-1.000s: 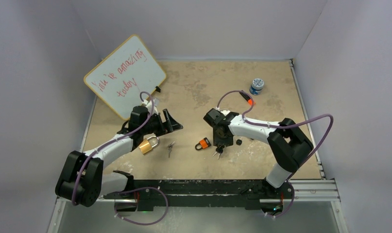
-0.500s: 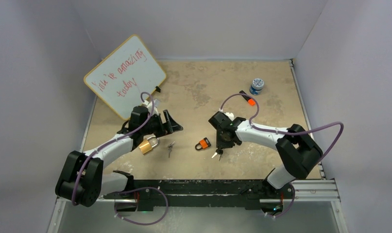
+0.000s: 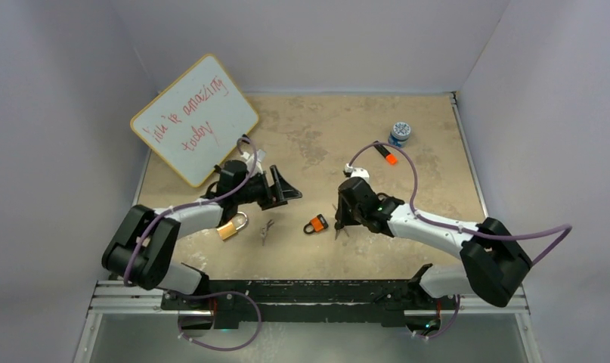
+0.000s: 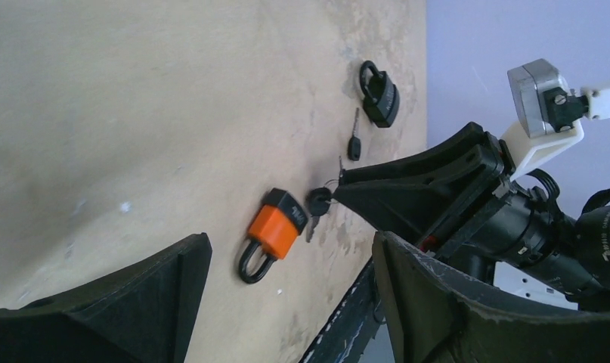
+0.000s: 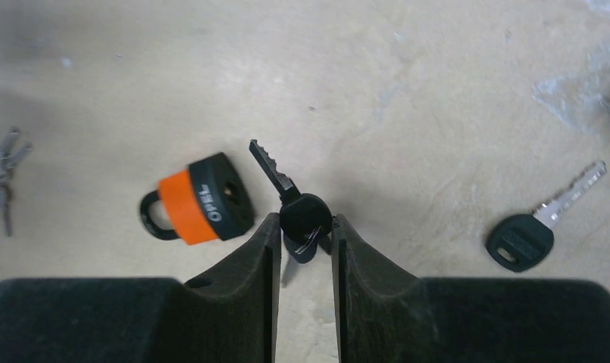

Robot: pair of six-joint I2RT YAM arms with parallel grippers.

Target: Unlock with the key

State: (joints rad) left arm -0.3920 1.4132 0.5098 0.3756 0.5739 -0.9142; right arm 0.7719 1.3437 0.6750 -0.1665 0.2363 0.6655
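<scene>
Desk (image 3: 317,128): mottled tan top, pale walls on three sides. Both arms reach in from the near edge.

Whiteboard (image 3: 194,117) sits at the far left, set cornerwise, with red handwriting on it.

My left hand (image 3: 286,190) hovers over the left middle of the desk. Its fingers are wide apart and there is nothing between them. Its wrist view looks across at the right arm.

My right hand (image 3: 339,225) is low over the centre of the desk, just right of the orange padlock (image 3: 315,224). Its fingers are clamped on the black head of a key (image 5: 303,214). The blade sticks out past the fingertips and angles back and slightly left, past the padlock body, close to it, but I see no contact. I cannot tell whether the key is lifted clear of the desk.

Brass padlock (image 3: 230,227) lies beside the left forearm, shackle pointing right.

The orange padlock lies flat with its shackle closed and turned away from the key.

Black padlock (image 4: 381,94) is seen only from the left wrist, lying beyond the right hand.

Blue-and-white jar (image 3: 399,133) stands at the far right. Near it lies a black marker (image 3: 387,153) with an orange cap.

Silver key bunch (image 3: 267,229) lies between the two coloured padlocks.

Loose black-headed key (image 5: 540,227) lies on the desk apart from the right hand, on the side away from the orange padlock.
</scene>
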